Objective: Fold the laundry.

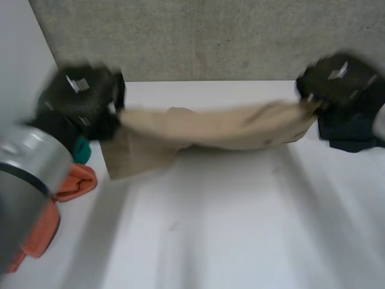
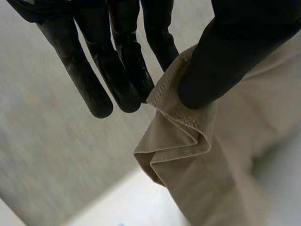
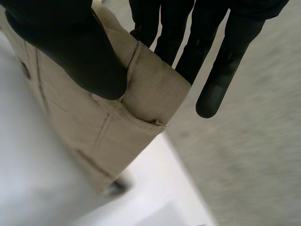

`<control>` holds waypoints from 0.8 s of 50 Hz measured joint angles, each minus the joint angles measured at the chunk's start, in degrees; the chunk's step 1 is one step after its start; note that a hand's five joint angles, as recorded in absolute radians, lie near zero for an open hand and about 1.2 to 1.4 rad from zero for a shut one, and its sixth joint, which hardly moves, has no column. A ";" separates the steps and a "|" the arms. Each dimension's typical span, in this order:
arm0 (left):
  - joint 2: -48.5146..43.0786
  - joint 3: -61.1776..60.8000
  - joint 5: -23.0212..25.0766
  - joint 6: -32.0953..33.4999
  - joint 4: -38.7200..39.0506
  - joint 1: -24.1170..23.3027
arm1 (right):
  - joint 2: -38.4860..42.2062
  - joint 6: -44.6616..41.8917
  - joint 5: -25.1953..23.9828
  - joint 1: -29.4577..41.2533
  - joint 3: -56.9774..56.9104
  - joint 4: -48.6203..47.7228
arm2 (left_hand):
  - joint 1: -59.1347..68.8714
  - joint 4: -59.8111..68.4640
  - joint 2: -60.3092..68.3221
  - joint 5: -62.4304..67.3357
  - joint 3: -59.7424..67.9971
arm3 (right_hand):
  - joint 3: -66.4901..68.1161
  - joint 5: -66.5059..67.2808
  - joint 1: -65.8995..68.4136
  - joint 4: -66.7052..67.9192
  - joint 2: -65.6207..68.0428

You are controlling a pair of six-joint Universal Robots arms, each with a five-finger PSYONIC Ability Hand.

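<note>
Soft even light, bright white table (image 1: 240, 241), faint shadow beneath the beige cloth (image 1: 228, 129)

Nothing here can be read as text, label, brand, number or sign. The beige twill garment (image 1: 222, 129) shows only plain weave, seams and stitching in both wrist views, with no legible mark. In the head view, small pale patches sit on the backs of the black left hand (image 1: 81, 99) and the black right hand (image 1: 340, 81). They are too blurred to tell whether they carry any writing.
</note>
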 measured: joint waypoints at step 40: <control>-31.39 52.56 17.91 -10.83 26.40 12.68 | 22.34 25.80 23.36 10.93 -25.34 -55.55 | 0.53 0.05 0.15 0.00 0.13 | 0.28 0.68 0.00 0.20 0.00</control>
